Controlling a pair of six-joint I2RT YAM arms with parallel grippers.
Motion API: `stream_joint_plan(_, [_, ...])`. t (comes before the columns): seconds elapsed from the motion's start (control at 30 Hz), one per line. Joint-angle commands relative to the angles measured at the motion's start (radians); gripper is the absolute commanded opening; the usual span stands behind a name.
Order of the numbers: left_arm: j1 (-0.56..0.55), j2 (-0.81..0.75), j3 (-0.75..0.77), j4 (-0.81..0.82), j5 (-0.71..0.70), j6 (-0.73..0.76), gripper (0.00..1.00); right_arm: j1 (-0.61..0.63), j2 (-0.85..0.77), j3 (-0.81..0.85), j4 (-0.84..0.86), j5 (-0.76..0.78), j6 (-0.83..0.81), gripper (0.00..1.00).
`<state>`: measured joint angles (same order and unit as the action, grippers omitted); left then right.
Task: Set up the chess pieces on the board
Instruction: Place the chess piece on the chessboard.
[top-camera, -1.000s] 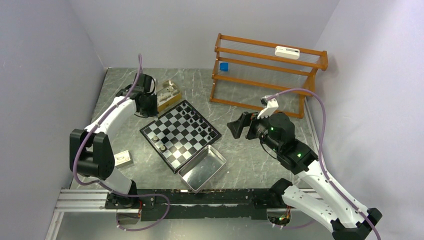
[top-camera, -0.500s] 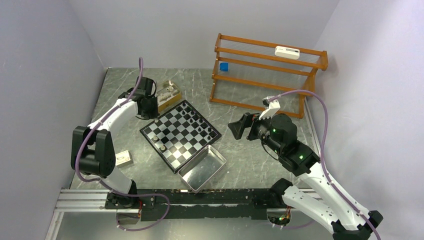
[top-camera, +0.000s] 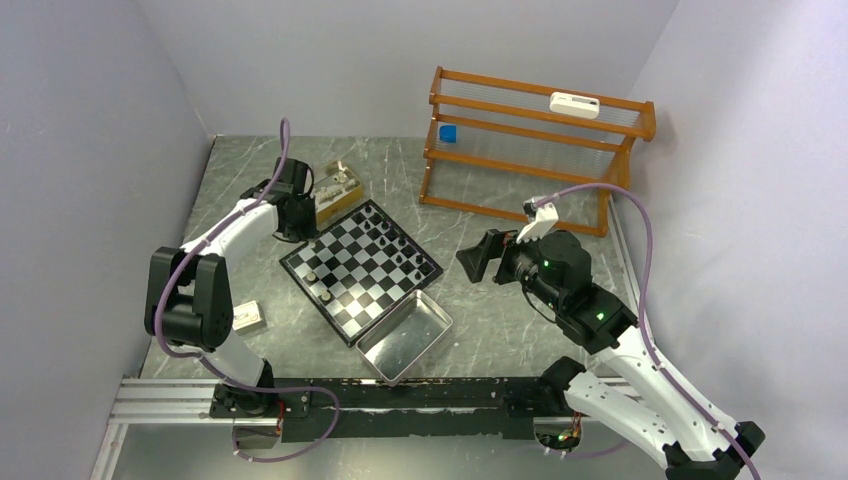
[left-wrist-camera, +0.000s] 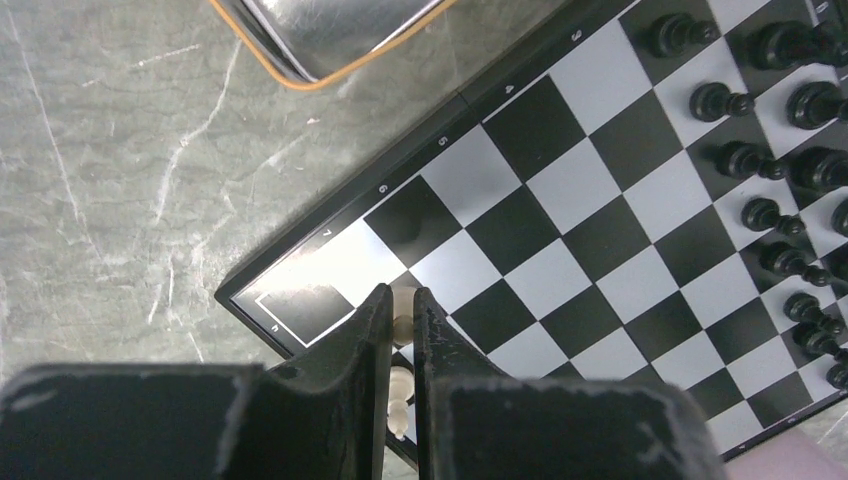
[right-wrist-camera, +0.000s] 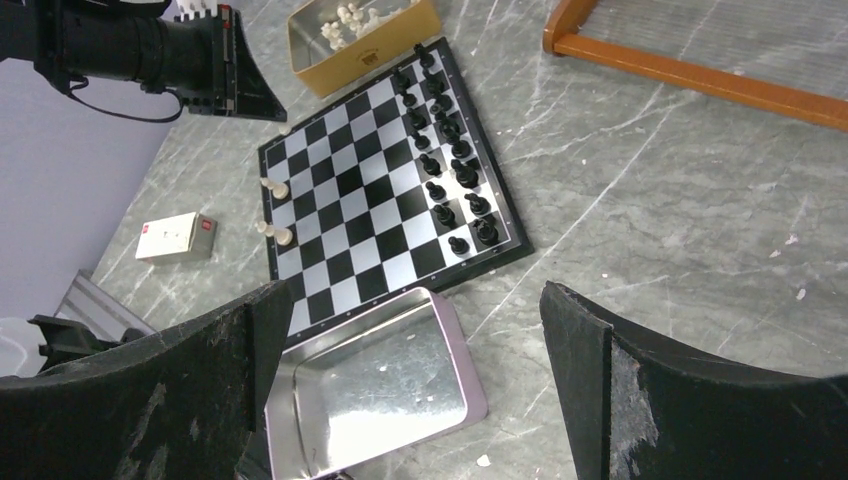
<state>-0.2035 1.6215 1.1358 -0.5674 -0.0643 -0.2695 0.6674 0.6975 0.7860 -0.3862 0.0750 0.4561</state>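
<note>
well, from my seat this looks a little past halfway. the black pieces (left-wrist-camera: 742, 160) stand in two ranks along one edge of the chessboard (top-camera: 365, 275), filled or nearly so, though i can't count them for sure. along the opposite edge only a few cream pieces (right-wrist-camera: 275, 188) stand, and more lie heaped in the gold box (top-camera: 335, 192) just beyond the board's far corner, so i judge most of the cream side is left to do. the left gripper (left-wrist-camera: 403, 292) hangs over that cream-side corner with its fingers pinched narrow on a cream piece (left-wrist-camera: 403, 312), which i take to be the next one down. the right gripper (top-camera: 480, 257) hovers over bare table to the right of the board, fingers spread wide and holding nothing. an open metal tray (top-camera: 405, 340) lies just beside the board's near edge, perhaps touching it. the table (top-camera: 520, 300) is a grey-green marbled surface, with a small white box (top-camera: 247, 317) at left and a wooden rack (top-camera: 530, 150) at the back. pale lilac walls close it in on three sides.
</note>
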Motion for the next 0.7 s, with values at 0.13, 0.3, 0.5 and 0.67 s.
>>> stream_joint_plan(0.13, [0.003, -0.015, -0.084, 0.028, 0.009, -0.001, 0.16, 0.004, -0.01, -0.007, 0.014, 0.005, -0.019, 1.0])
stream_joint_plan(0.3, [-0.014, -0.01, -0.084, 0.024, -0.001, -0.002, 0.16, 0.003, -0.006, -0.007, 0.019, 0.006, -0.019, 1.0])
stream_joint_plan(0.5, [-0.022, -0.025, -0.088, 0.014, 0.028, -0.002, 0.16, 0.003, 0.003, 0.004, 0.013, 0.012, -0.028, 1.0])
stream_joint_plan(0.67, [-0.026, -0.054, -0.114, 0.01, 0.041, -0.002, 0.17, 0.003, 0.005, 0.0, 0.024, 0.011, -0.026, 1.0])
